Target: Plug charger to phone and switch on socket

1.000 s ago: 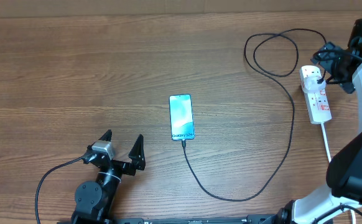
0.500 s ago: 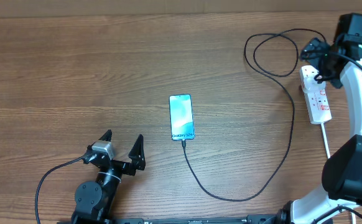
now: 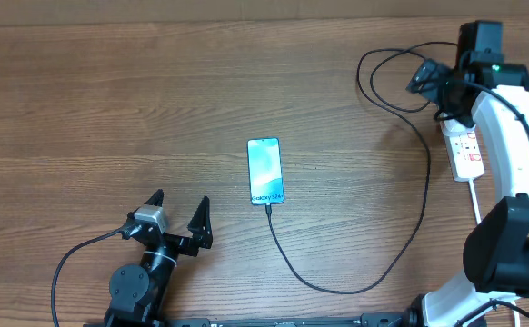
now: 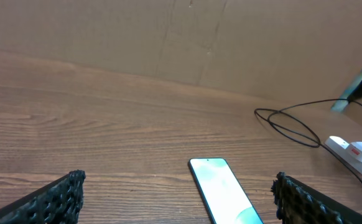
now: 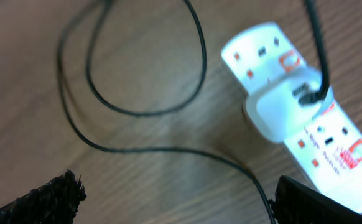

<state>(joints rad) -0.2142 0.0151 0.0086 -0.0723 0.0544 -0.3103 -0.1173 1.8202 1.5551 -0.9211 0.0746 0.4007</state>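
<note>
The overhead view looks straight down from high up and takes in the whole table (image 3: 110, 91). The left wrist view sits low, facing level across the table toward the far wall (image 4: 168, 37), with the phone (image 4: 221, 186) close ahead. The right wrist view looks steeply down, close on the socket (image 5: 330, 143) and a cable (image 5: 140, 114) loop. All three views share the socket.

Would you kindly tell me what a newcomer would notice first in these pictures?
The phone, its teal screen lit, lies mid-table. A thin black cable sweeps from its near end round to the white power strip at the right edge, where the open right gripper hovers by its far end. The open left gripper sits near the front.
</note>
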